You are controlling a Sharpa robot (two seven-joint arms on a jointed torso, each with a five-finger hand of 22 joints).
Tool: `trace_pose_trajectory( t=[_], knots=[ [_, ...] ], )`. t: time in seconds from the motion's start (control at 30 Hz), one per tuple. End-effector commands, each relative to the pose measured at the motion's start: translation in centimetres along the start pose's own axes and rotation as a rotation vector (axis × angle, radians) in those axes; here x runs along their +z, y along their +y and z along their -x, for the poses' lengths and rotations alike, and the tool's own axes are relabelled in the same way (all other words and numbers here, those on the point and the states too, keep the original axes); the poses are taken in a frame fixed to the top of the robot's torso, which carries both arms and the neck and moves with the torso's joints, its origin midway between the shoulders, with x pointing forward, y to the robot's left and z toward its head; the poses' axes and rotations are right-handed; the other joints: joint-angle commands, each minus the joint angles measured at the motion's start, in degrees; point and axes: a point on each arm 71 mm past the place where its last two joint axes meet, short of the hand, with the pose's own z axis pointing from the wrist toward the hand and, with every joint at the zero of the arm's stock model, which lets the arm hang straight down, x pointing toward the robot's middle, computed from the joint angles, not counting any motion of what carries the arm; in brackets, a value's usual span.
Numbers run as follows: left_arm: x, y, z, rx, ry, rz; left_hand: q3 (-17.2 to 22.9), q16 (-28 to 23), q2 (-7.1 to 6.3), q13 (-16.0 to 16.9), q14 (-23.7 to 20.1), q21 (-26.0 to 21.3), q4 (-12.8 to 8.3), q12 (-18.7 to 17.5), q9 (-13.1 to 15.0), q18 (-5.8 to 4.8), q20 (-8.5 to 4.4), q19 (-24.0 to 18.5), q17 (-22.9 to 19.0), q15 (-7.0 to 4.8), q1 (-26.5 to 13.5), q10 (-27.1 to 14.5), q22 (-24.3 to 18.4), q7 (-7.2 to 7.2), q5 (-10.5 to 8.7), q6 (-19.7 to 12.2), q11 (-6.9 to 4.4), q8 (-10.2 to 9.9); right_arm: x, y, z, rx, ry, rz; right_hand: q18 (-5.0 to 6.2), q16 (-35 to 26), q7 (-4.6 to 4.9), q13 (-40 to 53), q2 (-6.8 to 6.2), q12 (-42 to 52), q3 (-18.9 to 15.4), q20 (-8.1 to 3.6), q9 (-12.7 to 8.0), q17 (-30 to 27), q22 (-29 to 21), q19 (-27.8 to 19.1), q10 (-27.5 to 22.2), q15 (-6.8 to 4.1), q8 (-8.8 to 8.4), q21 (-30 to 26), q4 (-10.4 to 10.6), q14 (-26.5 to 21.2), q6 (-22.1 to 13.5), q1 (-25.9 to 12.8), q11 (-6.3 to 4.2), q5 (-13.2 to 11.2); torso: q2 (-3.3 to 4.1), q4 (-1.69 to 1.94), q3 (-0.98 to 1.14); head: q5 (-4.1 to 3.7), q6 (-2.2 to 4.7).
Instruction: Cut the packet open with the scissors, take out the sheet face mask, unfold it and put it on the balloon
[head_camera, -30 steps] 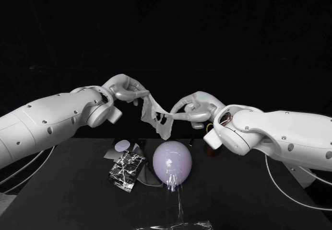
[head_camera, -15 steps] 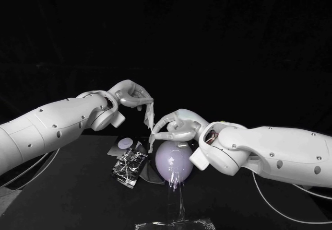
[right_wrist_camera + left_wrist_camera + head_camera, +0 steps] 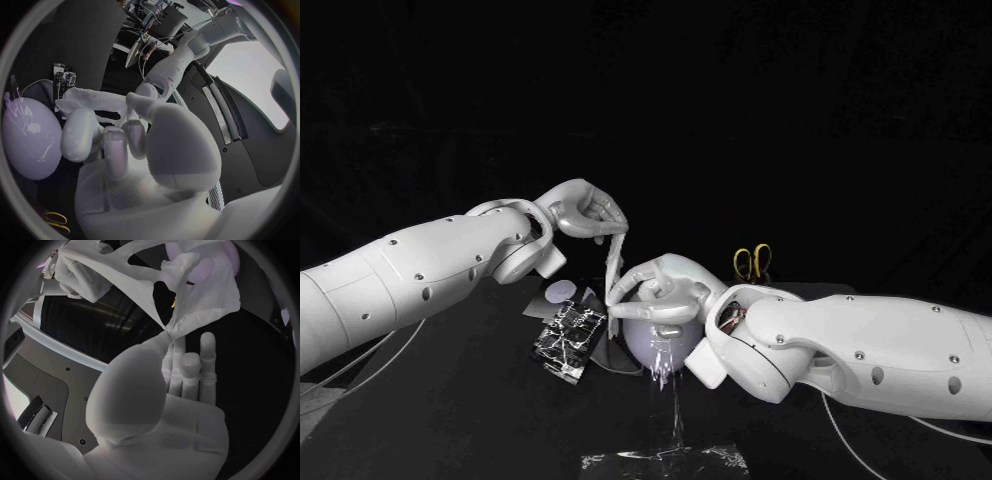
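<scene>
The sheet mask point(image 3: 612, 252) is white, thin and soft. It is spread open, with holes in it. It hangs in the air over the middle of the worktop point(image 3: 473, 420), held between the two hands. The left robot hand point(image 3: 589, 212) pinches its top end, with its other fingers straight. The right robot hand point(image 3: 661, 288) pinches its bottom end, in the air just left of the balloon point(image 3: 651, 350). The balloon is pale purple and shaped like an egg, and the right robot hand hides its top. The shiny packet point(image 3: 570, 340) lies flat just left of the balloon. A small round pale disc point(image 3: 560, 293) sits behind the packet. The scissors point(image 3: 753, 263), with yellow handles, show near the back edge, behind the right arm point(image 3: 877, 345). The mask's long side runs up and down, leaning a little, with its top toward the right.
</scene>
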Motion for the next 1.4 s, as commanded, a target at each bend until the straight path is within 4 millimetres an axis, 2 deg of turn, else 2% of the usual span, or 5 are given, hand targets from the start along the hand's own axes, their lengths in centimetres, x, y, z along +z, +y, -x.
trace_pose_trajectory(
  t=[0.03, 0.33, 0.73, 1.2, 1.4],
  knots=[
    [0.1, 0.0, -1.0, 0.029, 0.042, -0.023, 0.3, 0.2, 0.13, -0.1, 0.3, 0.4, 0.1, -0.4, 0.0, 0.7, -0.39, 0.2, 0.1, -0.23, 0.4, 0.3, 0.1, 0.18, 0.2, 0.1, -0.2, 0.3, -0.7, -0.4, -0.2, 0.008, -0.005, 0.014, 0.11, 0.2, 0.09, 4.8, 0.6, -0.3, -0.2, -0.16, 0.0, 15.0, 9.1, -0.4, 0.1, -0.05, 0.19, -0.4, 0.0, 6.1, 0.4, -0.1, 0.06, 0.2, 0.11, -0.13, 0.08, -0.15, -0.49],
    [0.7, 0.5, -3.3, 0.022, 0.089, -0.017, 0.3, 0.3, 0.13, -0.1, 0.4, 0.5, 0.0, -0.4, 0.0, 0.7, -0.4, 0.2, 0.2, -0.23, 0.4, 0.2, 0.2, 0.22, 0.2, 0.0, -0.18, 0.2, -2.3, -2.7, 0.6, 0.023, -0.036, -0.04, 0.1, 0.2, 0.09, 4.8, 0.62, -0.3, -0.2, -0.16, 0.0, 15.0, 9.1, -0.4, 0.1, -0.04, 0.2, -0.3, 0.0, 6.1, 0.4, -0.2, 0.06, 0.2, 0.13, -0.08, 0.09, -0.17, -1.58],
    [1.8, 0.2, -5.2, 0.023, 0.126, -0.014, 0.4, 0.3, 0.14, -0.1, 0.4, 0.5, 0.0, -0.5, 0.0, 0.7, -0.41, 0.2, 0.2, -0.22, 0.4, 0.2, 0.2, 0.24, 0.19, 0.0, -0.18, 0.2, -4.7, -5.7, 1.7, 0.043, -0.079, -0.112, 0.1, 0.2, 0.08, 4.9, 0.63, -0.2, -0.3, -0.15, 0.1, 15.0, 9.1, -0.4, 0.2, -0.03, 0.22, -0.3, 0.0, 6.1, 0.3, -0.2, 0.06, 0.2, 0.15, -0.18, 0.5, -0.67, -2.66],
    [3.1, -0.7, -6.3, 0.022, 0.131, -0.026, 0.4, 0.5, 0.15, -0.1, 0.6, 0.6, 0.0, -0.5, 0.0, 0.7, -0.41, 0.2, 0.7, -0.22, 0.4, 0.2, 0.2, 0.26, 0.19, 0.0, -0.17, 0.2, -7.3, -7.4, 4.5, 0.031, -0.148, -0.164, 0.09, 0.2, 0.07, 4.9, 0.62, -0.2, -0.3, -0.15, 0.1, 15.0, 9.1, -0.4, 0.2, -0.03, 0.23, -0.2, 0.0, 6.1, 0.4, -0.2, 0.05, 0.2, 0.17, 0.03, 0.39, -1.43, -3.18],
    [3.6, -1.0, -6.7, 0.027, 0.127, -0.026, 0.4, 0.6, 0.16, -0.1, 0.7, 0.6, 0.0, -0.5, 0.0, 0.7, -0.42, 0.2, 0.9, -0.21, 0.5, 0.2, 0.3, 0.28, 0.19, 0.0, -0.15, 0.2, -8.0, -8.0, 5.5, 0.025, -0.178, -0.179, 0.08, 0.2, 0.06, 5.0, 0.61, -0.1, -0.3, -0.14, 0.1, 15.0, 9.2, -0.4, 0.2, -0.03, 0.25, -0.2, 0.0, 6.1, 0.4, -0.2, 0.05, 0.2, 0.19, -0.15, 0.3, -1.77, -3.07]
  ],
)
